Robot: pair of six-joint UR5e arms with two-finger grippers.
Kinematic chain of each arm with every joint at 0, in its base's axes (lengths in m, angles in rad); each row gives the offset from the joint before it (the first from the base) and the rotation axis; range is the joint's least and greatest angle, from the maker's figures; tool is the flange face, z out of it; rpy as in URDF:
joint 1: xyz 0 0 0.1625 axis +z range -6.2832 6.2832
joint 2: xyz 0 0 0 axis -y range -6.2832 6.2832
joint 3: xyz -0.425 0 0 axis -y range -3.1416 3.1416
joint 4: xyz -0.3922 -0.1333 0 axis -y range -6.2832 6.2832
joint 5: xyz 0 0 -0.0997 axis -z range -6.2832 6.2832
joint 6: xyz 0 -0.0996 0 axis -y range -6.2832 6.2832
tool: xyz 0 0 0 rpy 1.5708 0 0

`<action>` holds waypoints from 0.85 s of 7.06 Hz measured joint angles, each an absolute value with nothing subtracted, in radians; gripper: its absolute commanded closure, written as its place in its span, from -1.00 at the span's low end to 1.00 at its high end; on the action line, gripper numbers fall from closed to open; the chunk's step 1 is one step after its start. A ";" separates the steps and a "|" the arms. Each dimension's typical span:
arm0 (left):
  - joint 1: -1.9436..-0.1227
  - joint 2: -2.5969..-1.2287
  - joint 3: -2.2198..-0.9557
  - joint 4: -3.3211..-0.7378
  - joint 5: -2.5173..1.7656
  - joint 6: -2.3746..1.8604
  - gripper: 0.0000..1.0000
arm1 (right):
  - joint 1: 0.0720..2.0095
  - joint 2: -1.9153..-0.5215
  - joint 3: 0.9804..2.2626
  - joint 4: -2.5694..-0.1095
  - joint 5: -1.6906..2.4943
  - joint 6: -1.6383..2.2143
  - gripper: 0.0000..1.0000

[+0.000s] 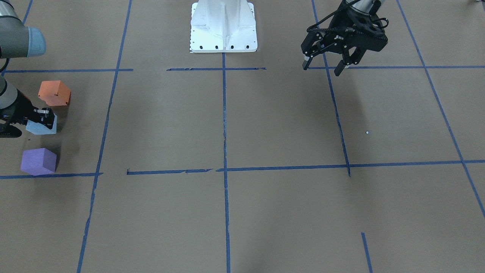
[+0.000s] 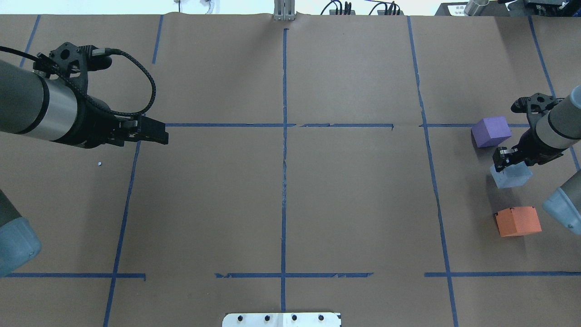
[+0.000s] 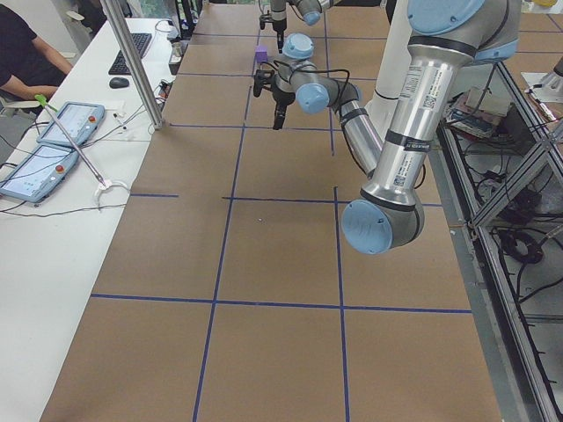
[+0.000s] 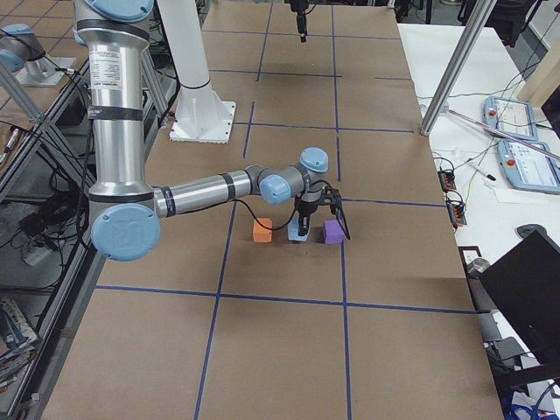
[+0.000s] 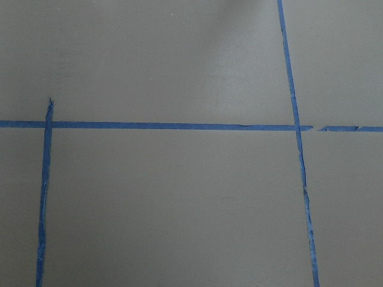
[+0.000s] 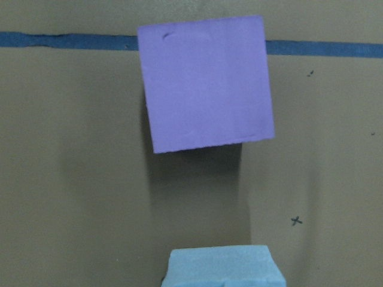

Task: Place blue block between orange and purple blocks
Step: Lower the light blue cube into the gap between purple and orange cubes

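Note:
The light blue block (image 1: 41,128) sits between the orange block (image 1: 54,93) and the purple block (image 1: 38,161) at the table's right end. My right gripper (image 1: 45,116) is down on it, its jaws closed on the block's top part. In the overhead view the gripper (image 2: 502,160) covers the far edge of the blue block (image 2: 511,176), with the purple block (image 2: 490,131) beyond it and the orange block (image 2: 518,221) nearer. The right wrist view shows the purple block (image 6: 206,84) ahead and the blue block (image 6: 222,268) at the bottom edge. My left gripper (image 1: 322,69) is open and empty, above the table.
The white robot base (image 1: 223,26) stands at the middle of the table's edge. Blue tape lines (image 1: 224,121) grid the brown table. The left arm (image 2: 50,113) hovers over the table's left part. An operator's desk with tablets (image 3: 62,141) lies beyond the far side.

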State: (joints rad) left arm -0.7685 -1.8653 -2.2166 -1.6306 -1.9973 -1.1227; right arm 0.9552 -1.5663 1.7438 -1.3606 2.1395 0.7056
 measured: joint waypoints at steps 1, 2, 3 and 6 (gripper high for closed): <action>-0.768 -1.865 -2.216 -1.631 -1.997 -1.123 -1.00 | 0.947 -1.560 1.739 -1.360 2.139 0.706 -0.71; -0.767 -1.865 -2.215 -1.631 -1.997 -1.123 -1.00 | 0.943 -1.556 1.735 -1.360 2.138 0.705 -1.00; -0.767 -1.865 -2.215 -1.631 -1.997 -1.123 -1.00 | 0.941 -1.555 1.735 -1.359 2.137 0.705 -1.00; -0.767 -1.867 -2.215 -1.631 -1.997 -1.123 -1.00 | 0.946 -1.567 1.798 -1.358 2.137 0.705 -1.00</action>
